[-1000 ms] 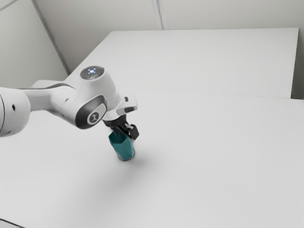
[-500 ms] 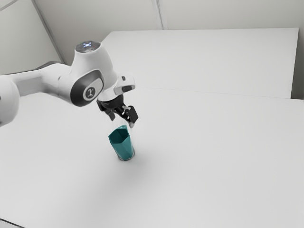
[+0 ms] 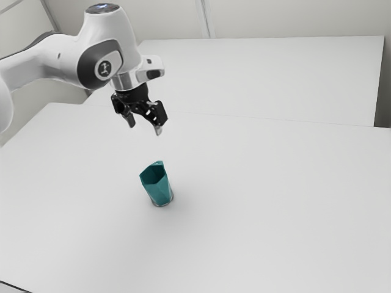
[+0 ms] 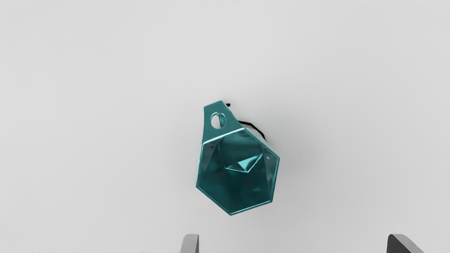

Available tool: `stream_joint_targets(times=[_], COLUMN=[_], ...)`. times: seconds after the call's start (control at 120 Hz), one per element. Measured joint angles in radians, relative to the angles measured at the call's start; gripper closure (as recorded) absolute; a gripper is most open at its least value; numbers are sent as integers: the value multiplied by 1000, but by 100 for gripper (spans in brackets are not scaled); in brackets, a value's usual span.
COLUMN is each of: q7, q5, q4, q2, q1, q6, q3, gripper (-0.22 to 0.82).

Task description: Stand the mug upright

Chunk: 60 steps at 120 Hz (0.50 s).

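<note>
I have the end effector wide open and empty above the mug, presumably so nothing nudges it, since it stands mouth-up on the tabletop, just as the task wants.

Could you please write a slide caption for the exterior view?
The open gripper hangs above a teal mug that stands mouth-up on a white table.
</note>
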Motion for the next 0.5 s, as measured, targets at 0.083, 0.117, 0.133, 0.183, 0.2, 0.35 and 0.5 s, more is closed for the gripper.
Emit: stream_joint_targets(times=[0.083, 0.117, 0.133, 0.183, 0.2, 0.35, 0.5], q7=[0, 0, 0, 0, 0, -1, -1], q5=[0, 0, 0, 0, 0, 0, 0], q4=[32, 44, 50, 66, 71, 133, 189], q2=[2, 3, 3, 3, 3, 10, 16], q1=[6, 9, 9, 11, 11, 17, 26], q6=[-42, -57, -64, -82, -88, -142, -196], q3=[1, 2, 3, 4, 5, 6, 6], gripper=[2, 2, 2, 2, 2, 2, 2])
